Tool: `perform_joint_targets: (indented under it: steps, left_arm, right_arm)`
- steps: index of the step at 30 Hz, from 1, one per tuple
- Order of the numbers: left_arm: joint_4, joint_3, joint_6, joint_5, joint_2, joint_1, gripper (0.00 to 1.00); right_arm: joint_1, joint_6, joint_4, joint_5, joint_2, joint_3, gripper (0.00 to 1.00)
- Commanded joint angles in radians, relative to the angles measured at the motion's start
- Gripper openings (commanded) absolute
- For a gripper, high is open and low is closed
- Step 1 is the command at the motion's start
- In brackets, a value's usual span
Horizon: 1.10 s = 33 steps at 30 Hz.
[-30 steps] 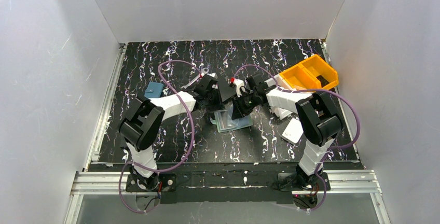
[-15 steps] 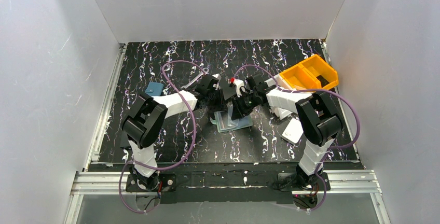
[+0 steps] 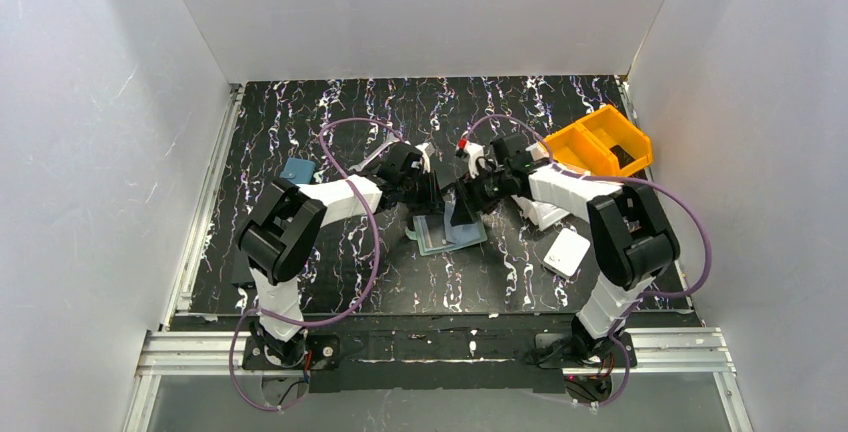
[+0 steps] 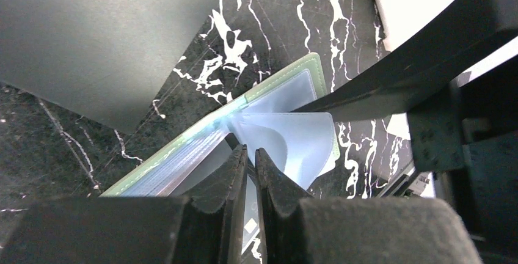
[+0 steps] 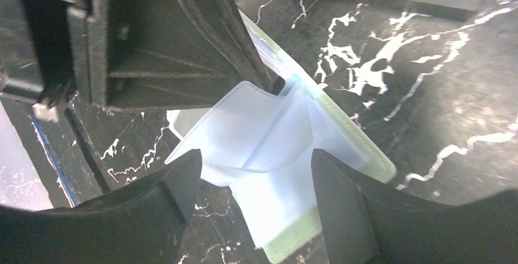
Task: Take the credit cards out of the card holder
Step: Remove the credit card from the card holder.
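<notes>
The card holder point(image 3: 455, 237) is laid open on the counter point(image 3: 330, 112), and both claws are gathered over its far half. No credit cards are seen lying out anywhere around the holder, so the task is judged to be at an early stage. The holder is opened and a leaf is lifted, but every card is yet to be drawn out.

The left claw point(image 4: 247, 154) is drawn almost closed, only a thin slit being left between its fingers, and its tips are set at the holder's fold. Whether a leaf is nipped there cannot be told. The right claw point(image 5: 255, 157) is spread wide and nothing is held in it; a pale blue inner leaf point(image 5: 262, 135), bowed upward from the holder, is framed between its fingers.

By the overhead view alone the surroundings are given. A white box point(image 3: 567, 251) is seen to the right of the holder, a yellow bin point(image 3: 597, 142) beyond that, and a small blue pouch point(image 3: 296, 171) well to the holder's left. The bowed leaf and the stacked sleeves are shown clearly only by the wrist views. A black plate point(image 4: 104, 38) just beyond the holder is shown best in the left wrist view. A dark grey card can be made out inside the holder in the left wrist view.
</notes>
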Motion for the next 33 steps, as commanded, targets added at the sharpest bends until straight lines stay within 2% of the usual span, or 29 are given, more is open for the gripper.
perform_joint_targets:
  steps: [1,9,16,22,28,33]
  left_arm:
    - [0.031,0.019,-0.003,0.067,-0.006,0.001,0.11]
    - [0.055,0.040,-0.052,0.137,0.041,-0.017,0.13]
    - [0.057,0.056,-0.073,0.159,0.073,-0.037,0.17]
    - [0.058,0.034,-0.098,0.106,0.060,-0.038,0.19]
    - [0.058,-0.009,-0.104,0.047,-0.020,-0.033,0.22]
    - [0.057,-0.070,-0.117,0.021,-0.087,-0.011,0.22]
  right_arm:
    - [-0.046,-0.062,-0.039,-0.023,-0.098,0.030,0.78]
    - [-0.087,-0.115,-0.047,-0.100,-0.189,0.011,0.77]
    - [-0.086,-0.097,-0.001,-0.266,-0.209,-0.025,0.50]
    - [-0.077,-0.035,0.025,-0.280,-0.128,-0.033,0.31]
    - [-0.074,0.057,0.075,-0.241,-0.017,-0.046,0.23]
    - [-0.072,0.078,0.099,-0.185,0.028,-0.055,0.21]
